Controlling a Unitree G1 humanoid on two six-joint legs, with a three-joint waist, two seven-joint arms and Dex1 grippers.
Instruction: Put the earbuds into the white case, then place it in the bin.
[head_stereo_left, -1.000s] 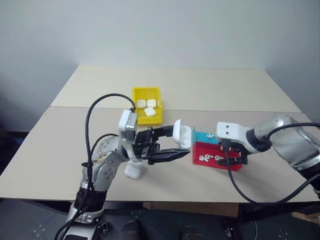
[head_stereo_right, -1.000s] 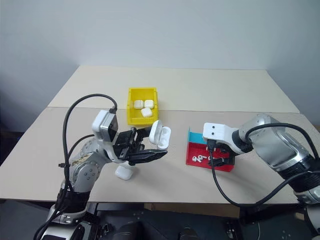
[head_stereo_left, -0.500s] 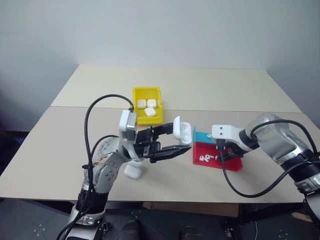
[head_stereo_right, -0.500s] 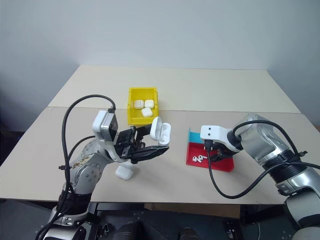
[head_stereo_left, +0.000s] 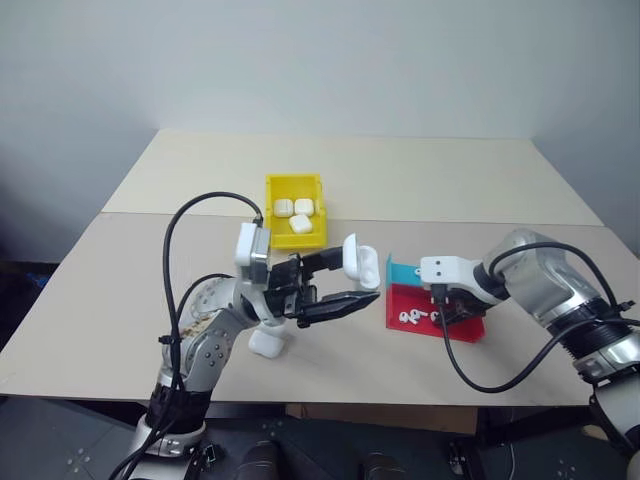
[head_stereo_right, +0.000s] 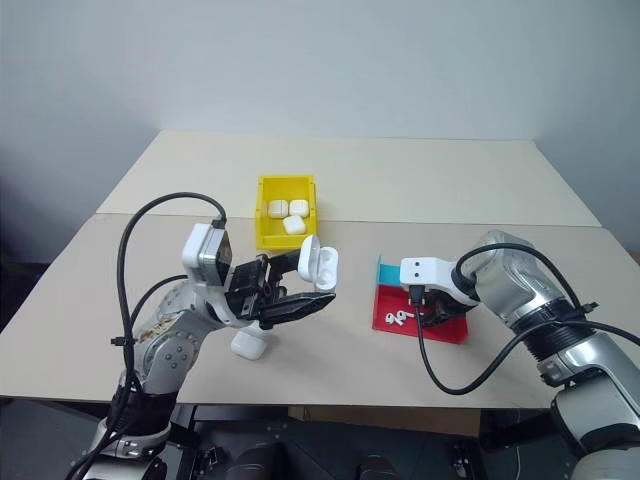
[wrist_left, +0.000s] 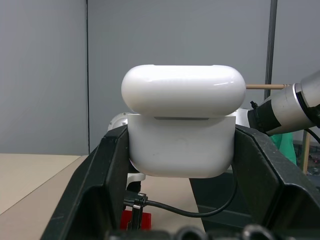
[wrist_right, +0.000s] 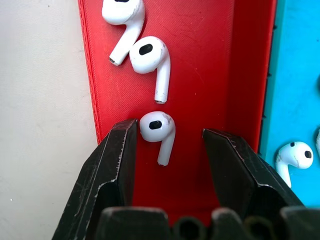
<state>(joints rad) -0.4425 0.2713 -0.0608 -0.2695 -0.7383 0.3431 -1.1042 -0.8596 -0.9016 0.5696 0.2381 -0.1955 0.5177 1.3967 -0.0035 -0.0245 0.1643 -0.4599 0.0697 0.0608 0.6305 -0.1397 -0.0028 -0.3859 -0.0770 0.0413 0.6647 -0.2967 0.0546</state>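
Table layout: bin behind, tray to the right, case held between them.

The bin (head_stereo_left: 294, 209) is sitting on the table (head_stereo_left: 420, 170) with three cases (head_stereo_left: 297, 214) lying in it. Before it, the left gripper (head_stereo_left: 352, 285) is holding the case (wrist_left: 182, 125) above the table, lid open. A spare case (head_stereo_left: 265, 343) is lying under the left arm. To the right, the right gripper (wrist_right: 167, 137) is reaching into the tray (wrist_right: 205, 60), its fingers (wrist_right: 117, 150) flanking one earbud (wrist_right: 159, 131); more earbuds (wrist_right: 137, 35) are lying beyond it.
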